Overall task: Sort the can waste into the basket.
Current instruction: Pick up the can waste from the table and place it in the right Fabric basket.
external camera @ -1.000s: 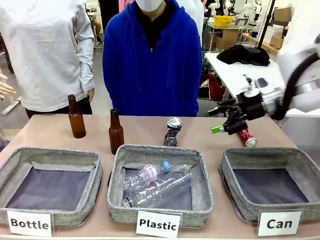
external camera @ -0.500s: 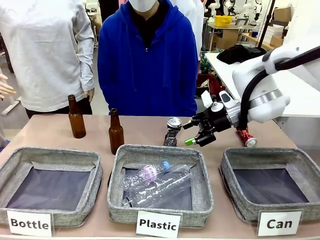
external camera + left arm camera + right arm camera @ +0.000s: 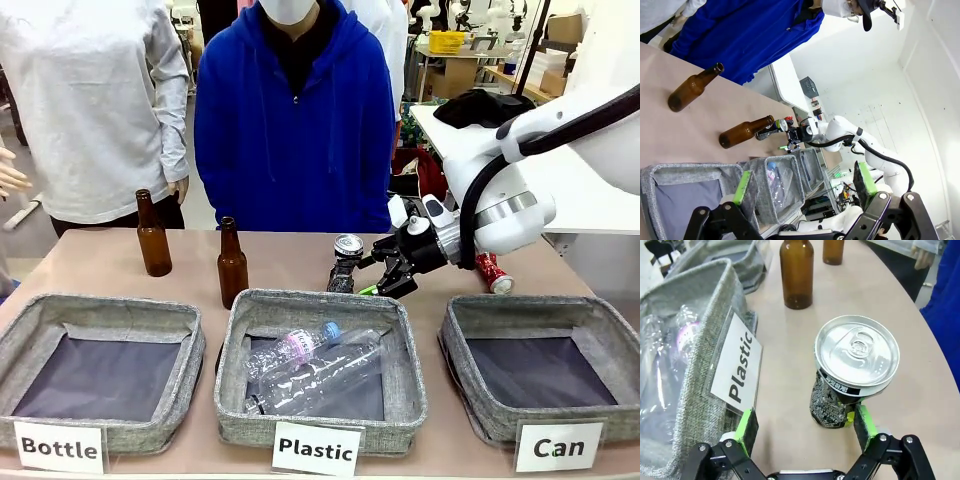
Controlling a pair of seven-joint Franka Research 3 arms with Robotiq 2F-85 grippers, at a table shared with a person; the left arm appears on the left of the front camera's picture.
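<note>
barely begun, with the right claw (image 3: 805,426) spread open, the black can (image 3: 850,370) upright just ahead of its fingers (image 3: 746,426), the red can (image 3: 492,274) lying behind it, and the can basket (image 3: 540,303) off to its side holding nothing yet.

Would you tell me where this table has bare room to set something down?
Behind the Bottle basket, bare tabletop lies left of the left brown bottle and between it and the second brown bottle. The Can basket holds nothing. It is crowded around the black can, where the open right hand is just short of it behind the Plastic basket, and by the red can.
</note>
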